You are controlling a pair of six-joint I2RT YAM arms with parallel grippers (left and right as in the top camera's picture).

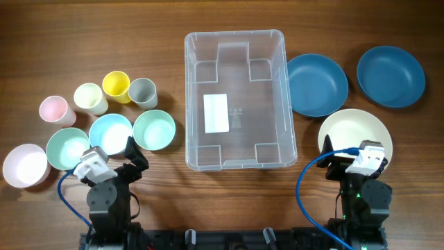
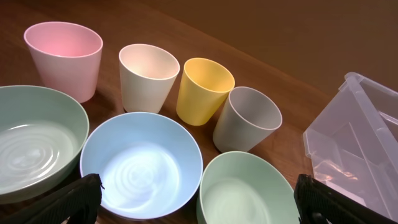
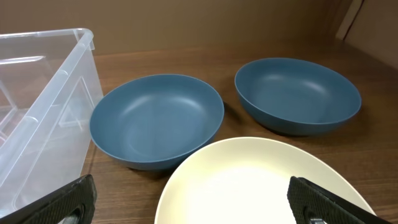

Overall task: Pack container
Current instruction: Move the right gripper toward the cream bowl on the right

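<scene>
The clear container [image 1: 258,119] stands empty at the table's middle, a white label on its base; its corner shows in the left wrist view [image 2: 357,134] and its wall in the right wrist view [image 3: 43,112]. My left gripper [image 1: 111,149] is open and empty, low over a light blue bowl [image 2: 140,165] and a green bowl [image 2: 245,190]. My right gripper [image 1: 354,144] is open and empty over a cream bowl [image 3: 261,183].
Left of the container are a pink cup [image 1: 53,109], a cream cup [image 1: 89,98], a yellow cup [image 1: 116,86], a grey cup [image 1: 142,92], another green bowl [image 1: 67,148] and a pale pink bowl [image 1: 25,165]. Two dark blue bowls [image 1: 316,84] [image 1: 390,76] sit to its right.
</scene>
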